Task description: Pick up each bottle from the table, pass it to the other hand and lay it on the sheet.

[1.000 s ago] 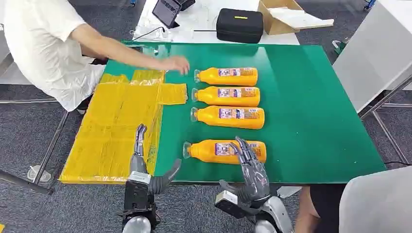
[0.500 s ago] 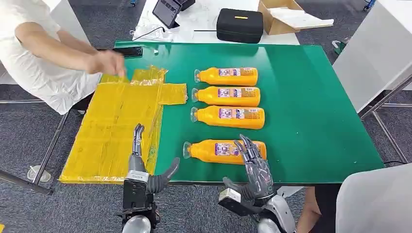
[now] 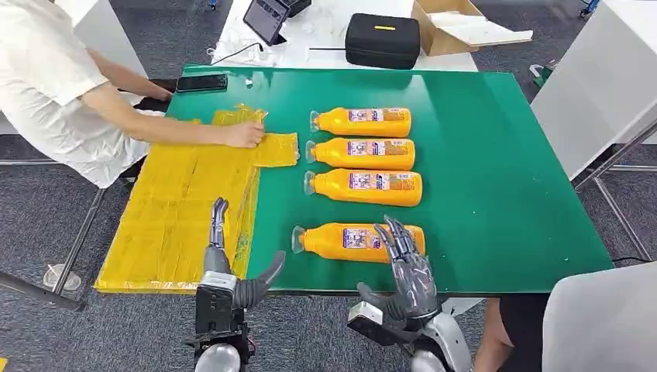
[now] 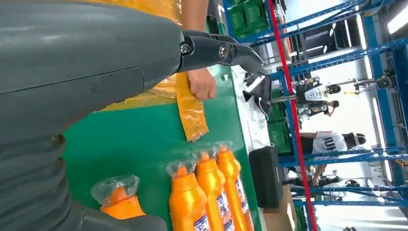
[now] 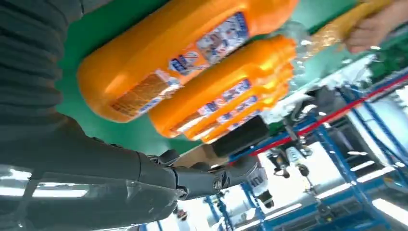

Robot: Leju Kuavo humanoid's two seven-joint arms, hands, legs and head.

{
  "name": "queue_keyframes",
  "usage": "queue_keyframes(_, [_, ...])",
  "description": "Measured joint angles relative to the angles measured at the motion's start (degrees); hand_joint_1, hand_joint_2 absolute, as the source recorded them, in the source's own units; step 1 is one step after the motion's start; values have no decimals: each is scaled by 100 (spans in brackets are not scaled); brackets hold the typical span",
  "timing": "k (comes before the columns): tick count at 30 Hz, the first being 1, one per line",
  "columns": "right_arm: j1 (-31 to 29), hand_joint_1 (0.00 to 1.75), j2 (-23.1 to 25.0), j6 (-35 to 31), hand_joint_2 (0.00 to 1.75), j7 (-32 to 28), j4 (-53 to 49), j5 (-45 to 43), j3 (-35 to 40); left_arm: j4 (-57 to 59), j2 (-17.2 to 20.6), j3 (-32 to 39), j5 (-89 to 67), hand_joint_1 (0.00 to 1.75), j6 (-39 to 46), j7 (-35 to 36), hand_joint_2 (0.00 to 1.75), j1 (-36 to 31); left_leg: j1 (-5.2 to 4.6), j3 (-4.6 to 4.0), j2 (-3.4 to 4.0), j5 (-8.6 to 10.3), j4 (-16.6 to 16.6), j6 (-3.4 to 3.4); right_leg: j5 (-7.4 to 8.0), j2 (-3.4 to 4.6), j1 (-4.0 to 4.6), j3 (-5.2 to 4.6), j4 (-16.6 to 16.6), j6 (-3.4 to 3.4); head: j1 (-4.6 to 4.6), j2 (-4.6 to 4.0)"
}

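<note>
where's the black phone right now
In the head view the black phone lies at the far left corner of the green table, just beyond the yellow sheet and the person's hand.

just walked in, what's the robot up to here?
Nothing has been picked up yet. Four orange plastic bottles lie on their sides on the green table. The right hand hovers, fingers spread, at the nearest bottle; whether it touches is unclear. The left hand waits open beside the yellow sheet, which a person's hand is pressing flat.
</note>
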Motion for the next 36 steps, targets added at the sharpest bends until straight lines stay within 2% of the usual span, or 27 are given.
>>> queue_keyframes(6, [-136, 0, -249, 672, 175, 651, 83, 516, -157, 2, -9, 15, 107, 0, -83, 0, 175, -31, -3, -1, 0, 0, 0, 1, 2, 0, -4, 1, 0, 1, 0, 2])
queue_keyframes(15, [-917, 0, -470, 1440, 175, 950, 946, 618, -234, 24, -107, 28, 127, 0, -81, 0, 175, -130, -2, 0, 0, 3, 1, 1, 5, 0, -3, 1, 1, 5, 0, 0])
queue_keyframes(26, [-1773, 0, -538, 1632, 175, 990, 1943, 793, -4, 197, -214, 24, 232, 0, -216, 17, 175, -231, -2, -1, 1, 3, 1, 2, 5, 1, -3, 1, 1, 5, 0, 0])
queue_keyframes(36, [-2340, 0, -398, 1790, 175, 837, 2693, 491, 179, 299, -245, -13, 310, 0, -271, 39, 175, -323, -2, 3, 3, 4, 1, 2, 6, 1, -3, 2, 1, 5, 0, 0])
